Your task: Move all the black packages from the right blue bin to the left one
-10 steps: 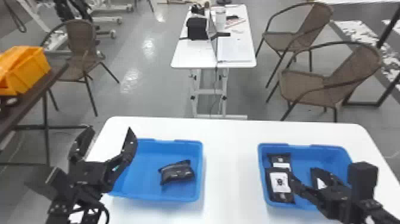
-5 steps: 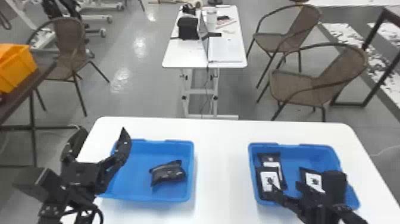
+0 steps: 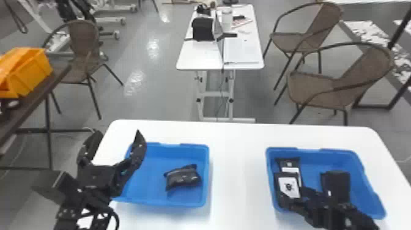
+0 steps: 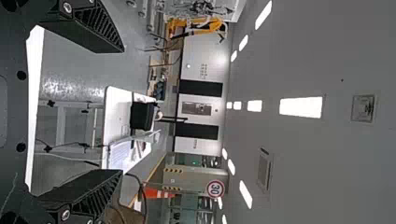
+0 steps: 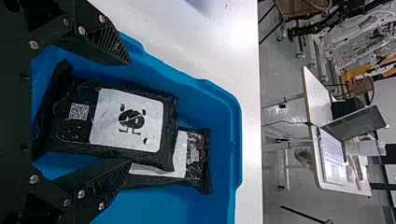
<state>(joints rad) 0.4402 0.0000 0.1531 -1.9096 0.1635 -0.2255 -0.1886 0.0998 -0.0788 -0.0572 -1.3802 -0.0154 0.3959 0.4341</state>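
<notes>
In the head view my left gripper (image 3: 118, 137) stands open above the left blue bin's left side; its fingers also frame the left wrist view (image 4: 123, 109). That left bin (image 3: 206, 159) holds one black package (image 3: 183, 177). Over the left part of the right blue bin (image 3: 339, 153) is my right gripper (image 3: 293, 200). A black package with a white label (image 3: 288, 186) overlaps a second package (image 3: 290, 167). In the right wrist view the open gripper (image 5: 130, 113) has the upper package (image 5: 70, 133) between its fingers, the second package (image 5: 201, 161) partly beneath it.
White table (image 3: 237, 171) shows between the two bins. The right bin's wall (image 5: 237, 140) stands close beyond the packages. Chairs (image 3: 321, 88), a farther table (image 3: 198, 58) and an orange crate (image 3: 30, 73) on a brown table stand around.
My right arm has moved left across its bin, and its dark wrist block now covers the third package seen earlier. My left arm stays put. The head view swung slightly and came back.
</notes>
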